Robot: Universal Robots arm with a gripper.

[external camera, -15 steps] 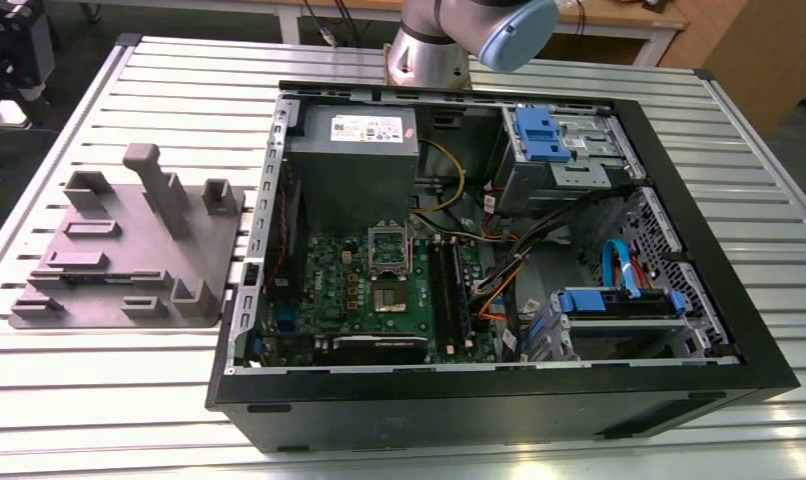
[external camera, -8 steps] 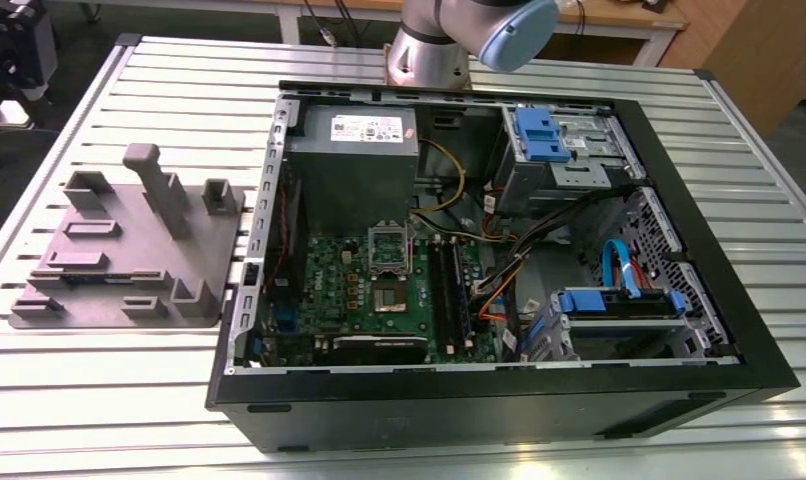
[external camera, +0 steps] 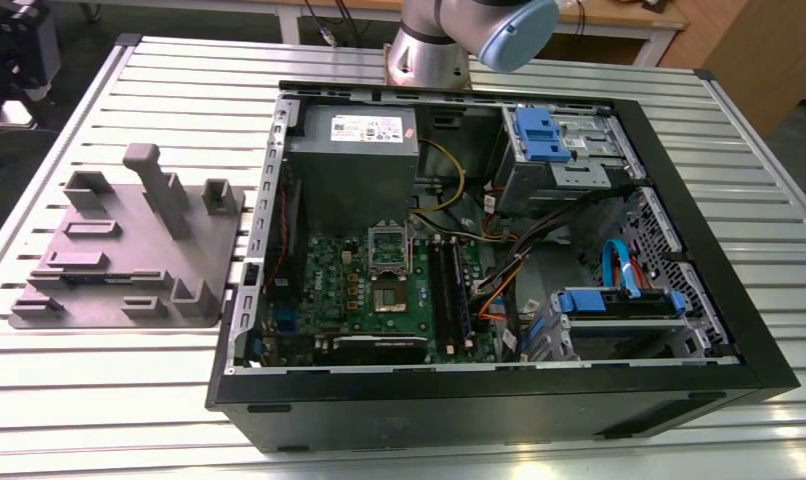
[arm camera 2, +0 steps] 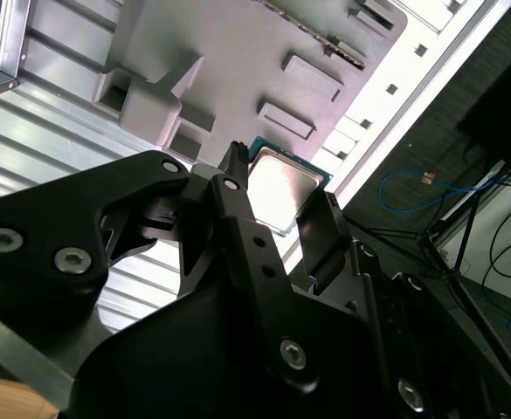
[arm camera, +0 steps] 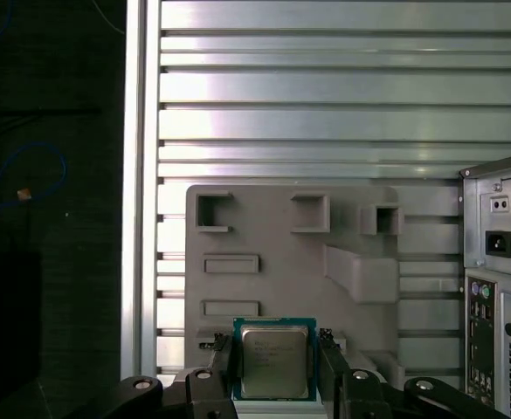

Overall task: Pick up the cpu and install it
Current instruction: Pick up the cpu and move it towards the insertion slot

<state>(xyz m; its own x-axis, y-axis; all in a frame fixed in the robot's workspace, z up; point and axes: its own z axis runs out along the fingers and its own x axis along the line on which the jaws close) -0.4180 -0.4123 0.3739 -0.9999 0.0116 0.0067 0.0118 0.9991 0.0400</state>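
The cpu lies flat between the jaws of the gripper, which are closed on two opposite edges of it. It appears to be held over the grey fixture tray. The open computer case stands beside that tray.

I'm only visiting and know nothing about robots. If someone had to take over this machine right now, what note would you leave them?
Gripper: shut on the cpu, one finger on each side.
Cpu: held above the grey tray on the slotted table, beside the open computer case.
Done: the cpu is picked up.
Left: it is not yet on the green motherboard inside the case.
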